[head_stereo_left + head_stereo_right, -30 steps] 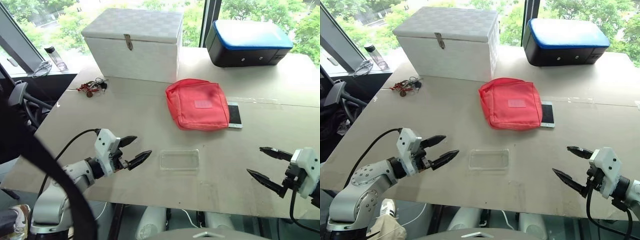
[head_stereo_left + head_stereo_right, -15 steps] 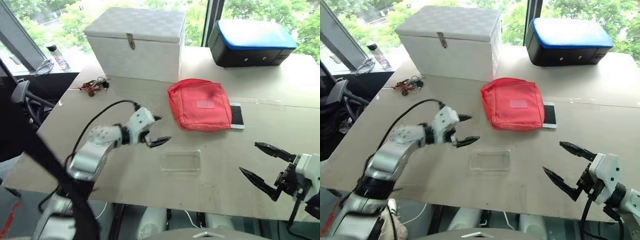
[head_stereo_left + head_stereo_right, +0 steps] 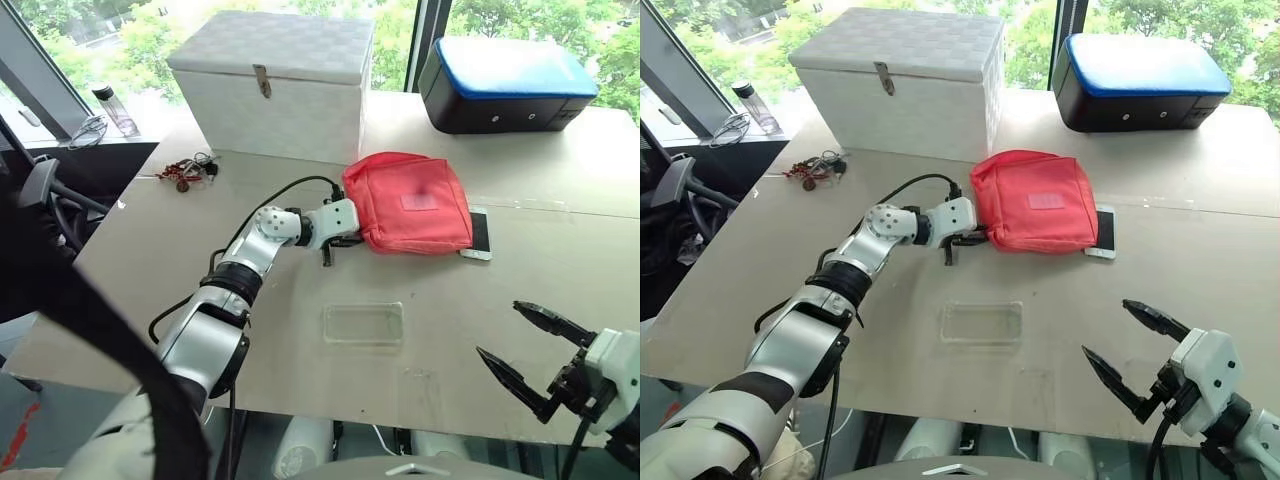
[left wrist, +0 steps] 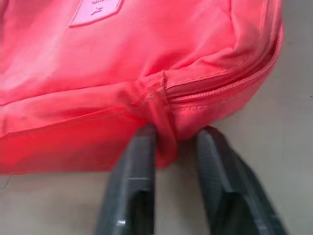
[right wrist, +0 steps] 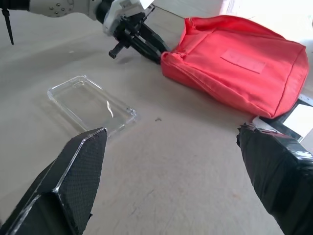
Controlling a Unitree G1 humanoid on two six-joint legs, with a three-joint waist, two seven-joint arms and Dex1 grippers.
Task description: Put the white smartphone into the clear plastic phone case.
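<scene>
Left tool clenched on red pouch seam; judged best: drag pouch off white smartphone slowly, right tool spread wide.

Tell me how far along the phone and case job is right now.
Nothing is finished yet. The phone lies half under the red pouch, and the clear case sits empty nearer the table's front edge. In hand: the left gripper is shut on a fold at the pouch's corner. The right gripper hangs open, holding nothing. Left: uncover the phone, pick it up and seat it in the case.
</scene>
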